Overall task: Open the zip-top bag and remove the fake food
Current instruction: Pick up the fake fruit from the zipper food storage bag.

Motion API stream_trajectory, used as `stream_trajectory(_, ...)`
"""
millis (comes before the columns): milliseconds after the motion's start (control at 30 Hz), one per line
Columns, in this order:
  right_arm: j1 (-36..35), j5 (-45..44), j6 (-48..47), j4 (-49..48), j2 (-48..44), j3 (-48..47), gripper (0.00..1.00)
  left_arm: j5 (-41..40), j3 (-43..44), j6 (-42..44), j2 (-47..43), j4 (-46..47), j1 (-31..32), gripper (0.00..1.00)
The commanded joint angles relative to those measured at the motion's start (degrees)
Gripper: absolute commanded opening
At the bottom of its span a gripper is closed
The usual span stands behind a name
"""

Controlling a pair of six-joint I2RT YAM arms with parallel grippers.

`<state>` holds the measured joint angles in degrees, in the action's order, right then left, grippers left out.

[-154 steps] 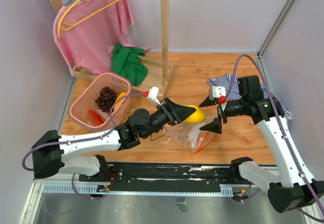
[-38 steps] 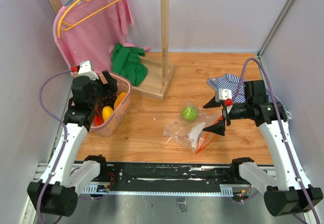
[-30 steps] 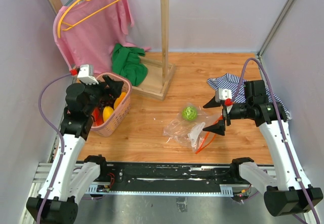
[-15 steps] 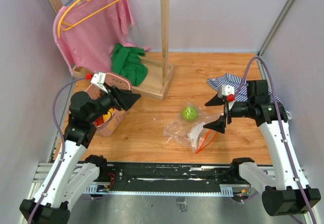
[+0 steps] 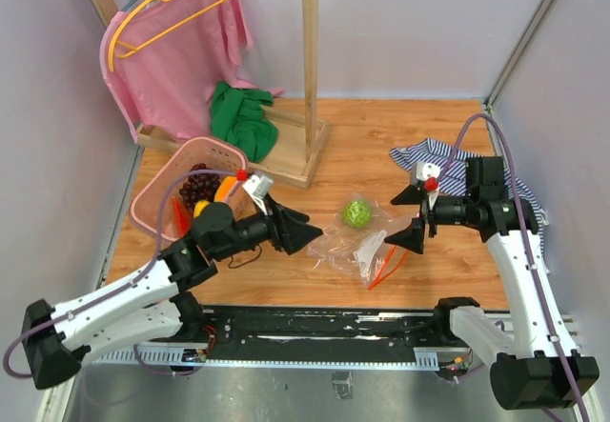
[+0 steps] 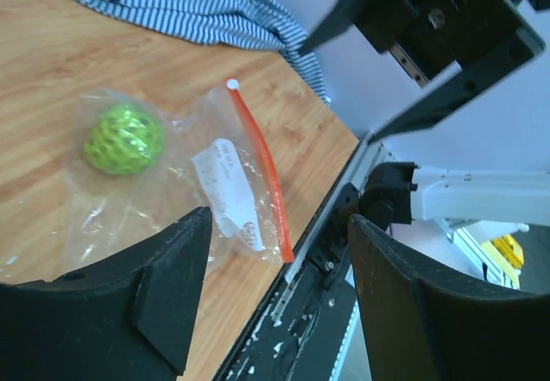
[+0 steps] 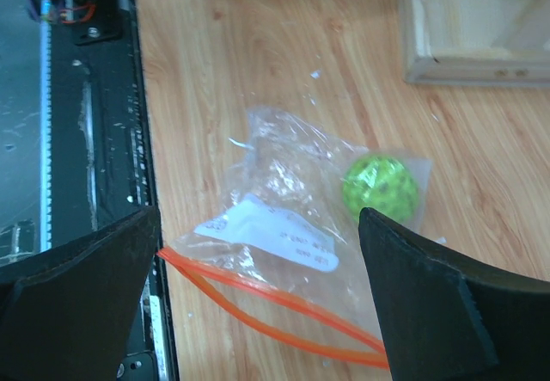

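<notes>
My left claw (image 5: 303, 233) stands part open and empty. It has swung from the basket (image 5: 157, 198) back across the table (image 5: 286, 155), widening slightly on the way. It now points at the bag (image 5: 335, 244), which lies just to its right on the table; they do not touch.

My right claw (image 5: 391, 222) is spread full wide and empty, and hovers at the bag's right side, much as a second ago.

Finding: one item is left, the green ball (image 6: 125, 138), lying under the clear plastic at the bag's far end. The grapes (image 5: 197, 185) and an orange fruit (image 5: 226, 190) sit in the basket, far left. I judge the task nearly done, with the ball next to fetch.

The zip strip (image 7: 266, 321), at the near right end, parts into two lines, so the mouth looks open.

Writing: a white label (image 6: 228, 193) on the bag bears dark print, too small to read. No brand seen.
</notes>
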<state>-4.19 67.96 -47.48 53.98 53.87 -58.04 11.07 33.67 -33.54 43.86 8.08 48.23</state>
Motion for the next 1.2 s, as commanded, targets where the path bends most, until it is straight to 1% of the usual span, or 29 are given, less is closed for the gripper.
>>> stream_trajectory(0, 5.7, -5.0, 4.7, -2.7, -0.8, 1.5, 1.00, -15.7, 0.3, 4.3, 5.5, 7.3, 10.5, 0.68)
stream_trajectory(100, 10.4, -5.5, 5.0, -2.8, -0.5, 2.0, 0.99, -23.5, 2.3, 7.0, 10.6, 8.3, 17.2, 0.68)
stream_trajectory(167, 12.8, -6.2, 4.8, -2.8, -0.3, 2.8, 0.98, -27.3, 3.2, 8.2, 13.8, 9.5, 21.0, 0.68)
stream_trajectory(300, 16.5, -7.5, 5.9, -4.2, 1.2, 5.0, 0.96, -32.8, 5.2, 9.3, 20.5, 12.6, 25.7, 0.67)
stream_trajectory(500, 21.1, -8.3, 10.2, -8.4, 2.6, 7.7, 0.98, -41.8, 12.6, 11.8, 32.6, 11.9, 31.8, 0.66)
stream_trajectory(700, 23.2, -12.1, 11.6, -10.8, 1.1, 9.5, 1.00, -43.3, 23.0, 11.6, 45.5, 3.8, 33.2, 0.66)
stream_trajectory(800, 23.8, -13.4, 12.1, -11.7, 0.4, 10.2, 0.98, -44.3, 28.6, 11.7, 50.4, -1.2, 33.2, 0.66)
stream_trajectory(933, 24.5, -13.6, 12.4, -11.8, 0.4, 10.1, 0.98, -44.8, 34.5, 12.0, 56.0, -6.3, 33.2, 0.64)
stream_trajectory(967, 24.5, -13.6, 12.4, -11.8, 0.4, 10.1, 0.98, -44.7, 36.3, 12.2, 57.2, -7.7, 33.2, 0.58)
stream_trajectory(1033, 24.7, -13.5, 12.3, -11.8, 0.4, 10.2, 0.98, -44.6, 39.1, 12.0, 59.8, -10.1, 33.3, 0.45)
stream_trajectory(1067, 24.7, -13.5, 12.3, -11.8, 0.4, 10.2, 0.98, -44.6, 40.4, 12.0, 60.9, -11.2, 33.2, 0.43)
stream_trajectory(1167, 24.8, -13.4, 12.2, -11.6, 0.6, 10.3, 0.98, -45.3, 43.2, 11.8, 63.7, -13.4, 33.2, 0.43)
